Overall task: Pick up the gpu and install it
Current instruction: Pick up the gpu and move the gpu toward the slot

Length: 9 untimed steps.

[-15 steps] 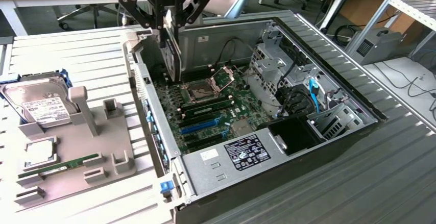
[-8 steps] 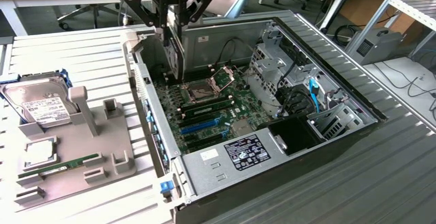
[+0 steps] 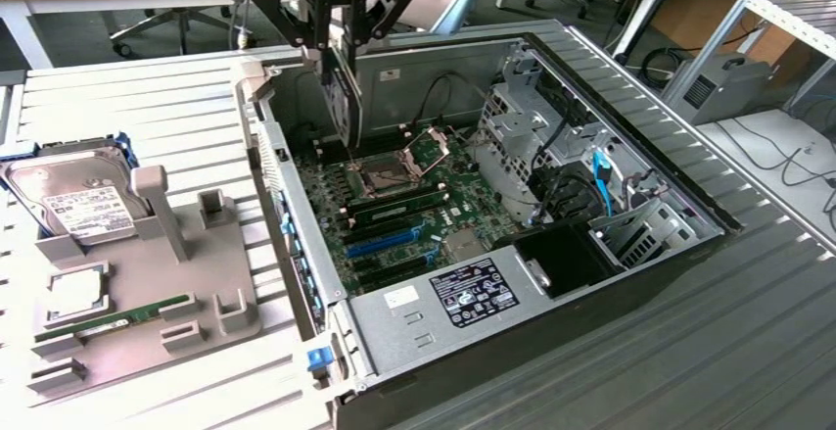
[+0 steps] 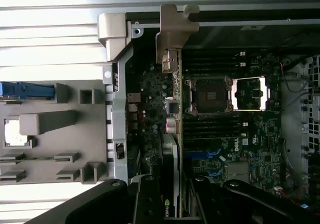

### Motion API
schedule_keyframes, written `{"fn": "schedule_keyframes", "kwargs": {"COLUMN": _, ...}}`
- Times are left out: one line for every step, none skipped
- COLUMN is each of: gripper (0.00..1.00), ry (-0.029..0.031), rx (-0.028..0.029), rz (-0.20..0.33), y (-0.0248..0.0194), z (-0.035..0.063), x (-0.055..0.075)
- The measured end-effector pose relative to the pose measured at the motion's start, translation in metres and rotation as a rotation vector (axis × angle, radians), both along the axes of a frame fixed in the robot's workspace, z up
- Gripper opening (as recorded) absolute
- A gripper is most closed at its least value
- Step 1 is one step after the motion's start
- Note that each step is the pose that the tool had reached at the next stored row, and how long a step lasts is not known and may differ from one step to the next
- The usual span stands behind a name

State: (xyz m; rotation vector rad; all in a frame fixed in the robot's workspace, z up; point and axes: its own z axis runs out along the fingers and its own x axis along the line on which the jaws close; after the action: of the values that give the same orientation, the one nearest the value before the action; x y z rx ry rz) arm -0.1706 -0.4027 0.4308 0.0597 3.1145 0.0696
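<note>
Here, the hand point(image 3: 333, 46) grips the gpu point(image 3: 343, 107), which hangs upright from it over the motherboard point(image 3: 451, 195).

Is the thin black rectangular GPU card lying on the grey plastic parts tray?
No, the gripper holds the thin black GPU card upright over the green motherboard in the open metal computer case.

gpu point(image 3: 343, 107) black, thin, upright on edge; pale bracket; above motherboard point(image 3: 451, 200)
</note>
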Motion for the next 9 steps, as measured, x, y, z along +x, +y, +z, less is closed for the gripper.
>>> {"fn": "schedule_keyframes", "kwargs": {"gripper": 0.27, "ry": 0.0, "rx": 0.0, "rz": 0.0, "y": 0.0005, "z": 0.0, "x": 0.001}}
{"fn": "schedule_keyframes", "kwargs": {"gripper": 0.27, "ry": 0.0, "rx": 0.0, "rz": 0.0, "y": 0.0009, "z": 0.0, "x": 0.002}}
{"fn": "schedule_keyframes", "kwargs": {"gripper": 0.27, "ry": 0.0, "rx": 0.0, "rz": 0.0, "y": 0.0014, "z": 0.0, "x": 0.004}}
{"fn": "schedule_keyframes", "kwargs": {"gripper": 0.27, "ry": -0.0001, "rx": 0.0001, "rz": 0.0, "y": 0.0018, "z": 0.0, "x": 0.005}}
{"fn": "schedule_keyframes", "kwargs": {"gripper": 0.27, "ry": 0.0, "rx": 0.0, "rz": 0.0, "y": 0.0023, "z": 0.0, "x": 0.007}}
{"fn": "schedule_keyframes", "kwargs": {"gripper": 0.27, "ry": 0.0, "rx": 0.0001, "rz": 0.0, "y": 0.0027, "z": 0.0, "x": 0.009}}
{"fn": "schedule_keyframes", "kwargs": {"gripper": 0.27, "ry": 0.0, "rx": 0.0, "rz": 0.0, "y": 0.0031, "z": 0.0, "x": 0.011}}
{"fn": "schedule_keyframes", "kwargs": {"gripper": 0.27, "ry": 0.0001, "rx": 0.0, "rz": 0.0, "y": 0.0035, "z": 0.0, "x": 0.012}}
{"fn": "schedule_keyframes", "kwargs": {"gripper": 0.27, "ry": 0.0, "rx": 0.0, "rz": 0.0, "y": 0.004, "z": 0.0, "x": 0.015}}
